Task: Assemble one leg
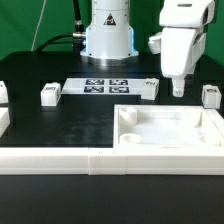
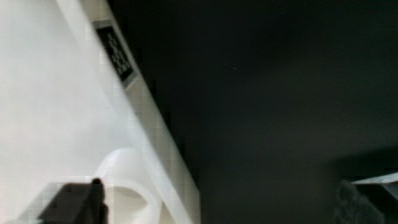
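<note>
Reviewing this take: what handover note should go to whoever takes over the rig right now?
Gripper: open, empty, hanging above the table by the back edge of the tray.
Legs: all loose on the table, none held. One leg is beside the marker board, one is at the exterior view's right, one at its left.
Done: no leg grasped or fitted, as far as shown.
Left: grasp a leg, likely the one at the exterior view's right, and fit it.

**What the surroundings look like**

Pretty plain setup tbh. A plain green backdrop point(image 1: 30, 25) runs from 10 to 2 o'clock. Below it a matte black tabletop point(image 1: 70, 125) takes up the middle, with a low white plastic rail point(image 1: 50, 160) across at 6 o'clock. Lighting's bright and even.
</note>
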